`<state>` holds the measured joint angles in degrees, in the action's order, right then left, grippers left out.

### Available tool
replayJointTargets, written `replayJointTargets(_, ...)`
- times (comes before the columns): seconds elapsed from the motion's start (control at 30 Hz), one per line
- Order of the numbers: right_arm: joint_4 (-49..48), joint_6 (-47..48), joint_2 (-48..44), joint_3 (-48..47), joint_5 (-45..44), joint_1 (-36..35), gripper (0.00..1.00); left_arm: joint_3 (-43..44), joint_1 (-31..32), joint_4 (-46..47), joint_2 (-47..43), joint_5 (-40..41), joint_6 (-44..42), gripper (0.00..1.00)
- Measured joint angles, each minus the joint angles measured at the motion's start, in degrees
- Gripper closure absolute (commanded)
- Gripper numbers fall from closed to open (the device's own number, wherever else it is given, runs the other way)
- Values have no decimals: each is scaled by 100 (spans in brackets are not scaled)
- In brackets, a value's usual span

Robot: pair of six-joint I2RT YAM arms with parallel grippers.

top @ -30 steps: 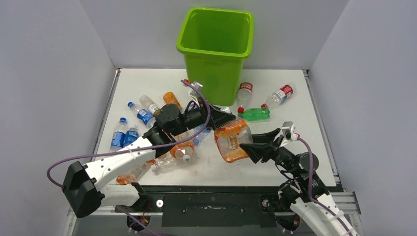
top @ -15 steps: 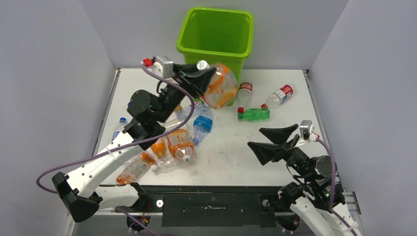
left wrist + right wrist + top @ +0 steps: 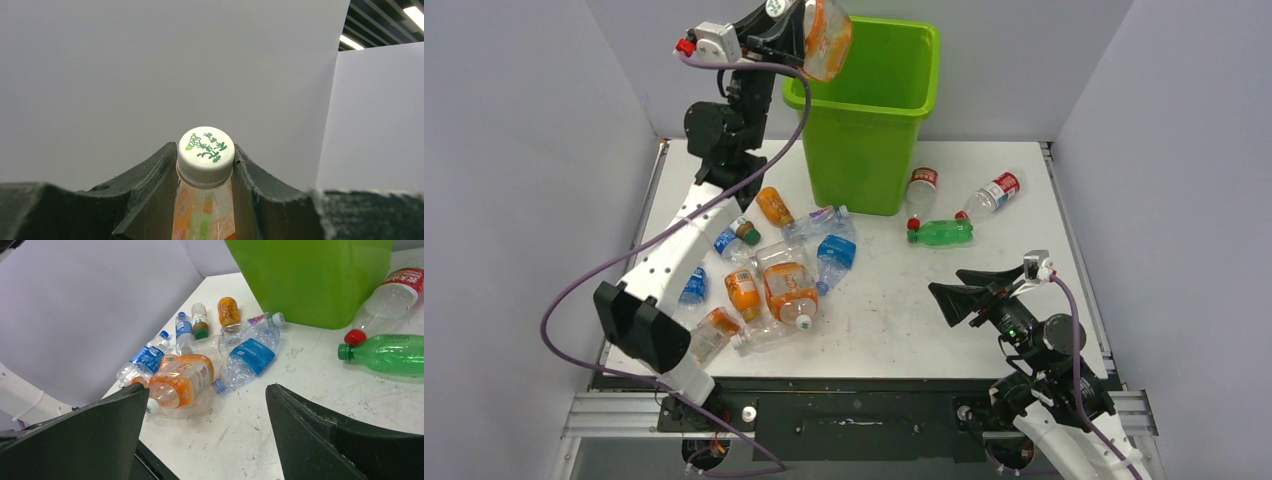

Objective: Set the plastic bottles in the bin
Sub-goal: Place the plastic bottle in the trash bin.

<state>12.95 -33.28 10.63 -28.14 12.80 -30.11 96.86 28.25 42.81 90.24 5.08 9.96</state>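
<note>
High over the near-left rim of the lime-green bin (image 3: 864, 150), my left gripper (image 3: 796, 22) is shut on a crushed orange-labelled bottle (image 3: 827, 38). The left wrist view shows its fingers (image 3: 160, 170) clamped on the neck just under the white cap (image 3: 206, 149). My right gripper (image 3: 946, 282) stands open and empty high over the near right of the table. Its fingers (image 3: 100, 430) frame bare tabletop. Several bottles (image 3: 789, 285) lie in a cluster at left. A green bottle (image 3: 944, 232) lies right of the bin (image 3: 310, 280).
Two clear red-labelled bottles (image 3: 921, 185) (image 3: 994, 192) lie beside the bin's right foot. Grey walls close in the table (image 3: 874, 330) at left, right and back. In the right wrist view an orange bottle (image 3: 182, 380) and a blue-labelled crushed one (image 3: 250, 357) lie ahead.
The left arm has lifted the orange bottle from the table's middle up over the bin's rim. The right gripper let go of it, opened and drew back to the near right.
</note>
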Motion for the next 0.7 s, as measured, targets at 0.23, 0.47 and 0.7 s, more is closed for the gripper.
replayJointTargets(0.23, 87, -59, -4, 155, -205, 0, 10, 1366, -162, -170, 1429, -466, 321, 100)
replayJointTargets(0.47, 85, -4, 37, 229, -317, 0, 10, 2055, -129, -470, 2251, -920, 651, 81)
replayJointTargets(0.7, 85, 184, 280, 229, -343, 0, 10, 2251, -50, -761, 2509, -992, 730, 17)
